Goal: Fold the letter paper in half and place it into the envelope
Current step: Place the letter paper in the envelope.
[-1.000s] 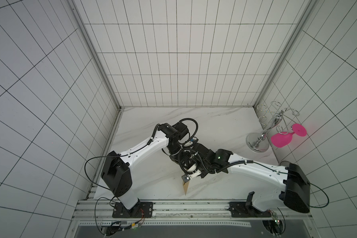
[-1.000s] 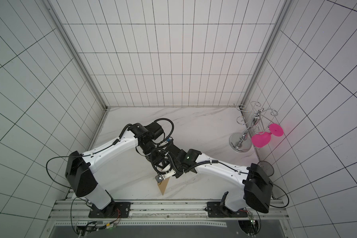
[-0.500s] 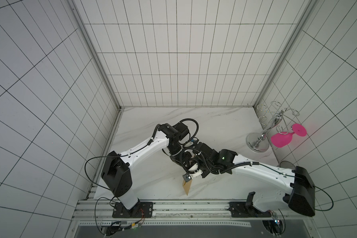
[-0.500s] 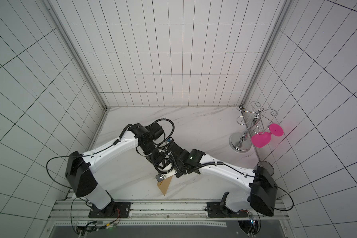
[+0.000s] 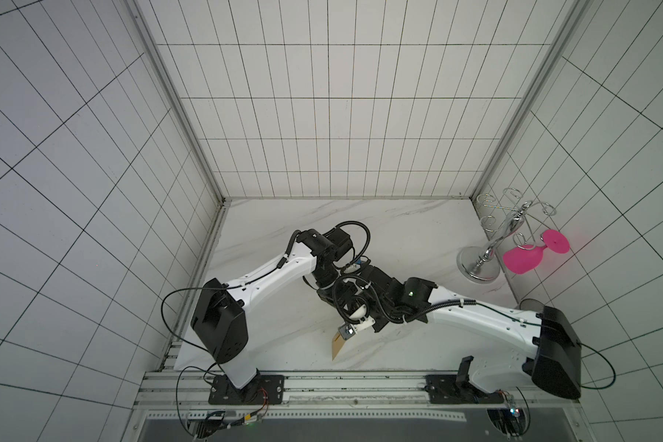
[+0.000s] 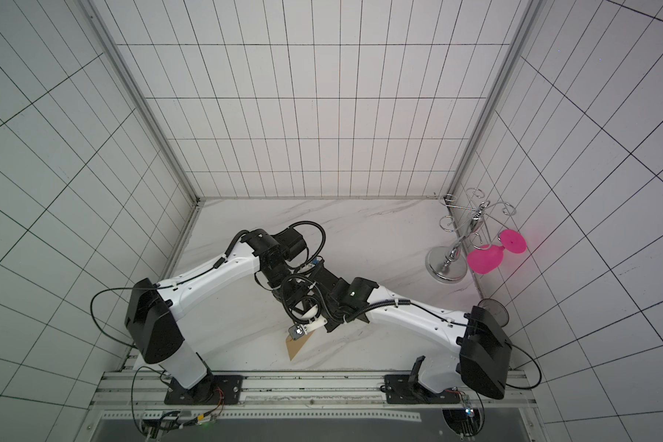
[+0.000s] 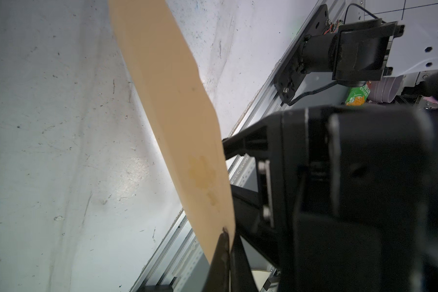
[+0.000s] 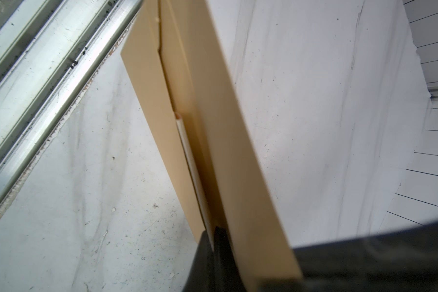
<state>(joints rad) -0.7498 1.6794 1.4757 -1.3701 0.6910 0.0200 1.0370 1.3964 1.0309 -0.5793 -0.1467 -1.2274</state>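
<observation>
White tiled walls box in our marble table (image 5: 399,229). Near its front edge the envelope (image 5: 337,346) is held up on edge. Our left gripper (image 7: 224,237) is clamped on its rim. Our right gripper (image 8: 214,240) is pinched onto the letter paper (image 8: 190,161), which sits tucked inside the envelope's mouth. Farther off to the right we see a chrome rack (image 5: 479,264) and a pink glass (image 5: 521,260).

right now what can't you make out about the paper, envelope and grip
- the letter paper: right wrist view, only a pale edge shows; the envelope covers the rest, fold unseen.
- the envelope, both top views: only a corner; the arms cover it.
- right gripper: blurred, cut by the frame edge; what it pinches is unclear.
</observation>
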